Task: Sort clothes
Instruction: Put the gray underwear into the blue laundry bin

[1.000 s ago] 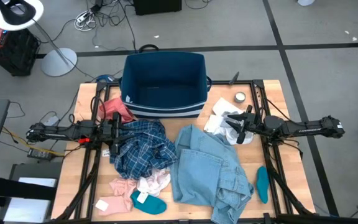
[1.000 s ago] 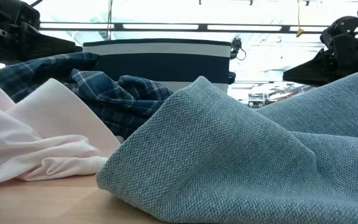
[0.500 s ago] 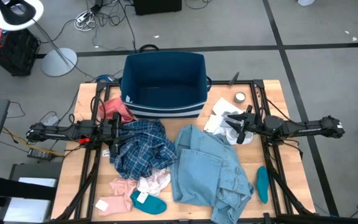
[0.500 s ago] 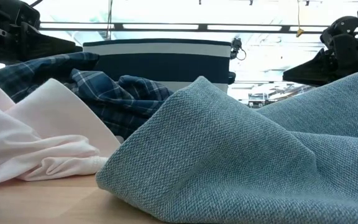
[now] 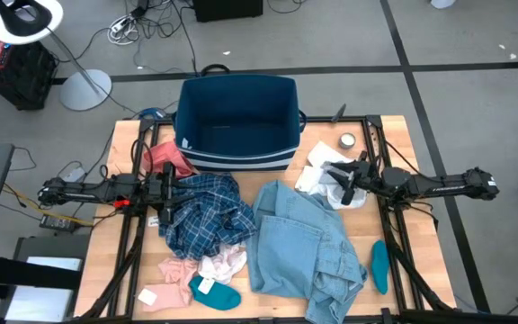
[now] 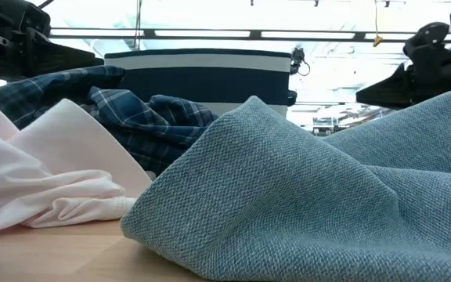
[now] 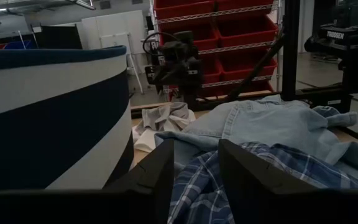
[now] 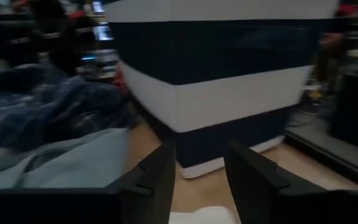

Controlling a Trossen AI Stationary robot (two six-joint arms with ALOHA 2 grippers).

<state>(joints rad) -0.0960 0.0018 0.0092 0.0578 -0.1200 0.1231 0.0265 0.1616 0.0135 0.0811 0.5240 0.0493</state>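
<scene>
The left gripper (image 5: pixel 165 191) was found where it had been a second before, poised over the edge of the blue plaid shirt (image 5: pixel 203 214) beside the coral-red piece (image 5: pixel 166 158); its fingers (image 7: pixel 159 180) stood apart with nothing between them. No shift was noted in the pale pink piece (image 5: pixel 171 270), the white piece (image 5: pixel 224 264) or the teal sock (image 5: pixel 214 292) at the bench's (image 5: pixel 124 281) near left corner.

At centre, the dark blue bin (image 5: pixel 236 121) was seen with no garment in it, and the light blue denim shirt (image 5: pixel 301 247) lay spread and undisturbed in front of it.

One change was recorded, on the right. The right gripper (image 5: pixel 346 184) had turned slightly at the wrist over the crumpled white garment (image 5: pixel 317 171) near the small metal tin (image 5: pixel 346 141) — its outline in the overhead view was altered, and its own camera view was blurred. Its fingers (image 8: pixel 157 180) were parted at a moderate gap and held nothing. The second teal sock (image 5: pixel 379 265) lay untouched further right.

It was judged that sorting had not yet begun — every garment remained on the bench, and the right arm appeared to be orienting for a first pick of the white garment.
</scene>
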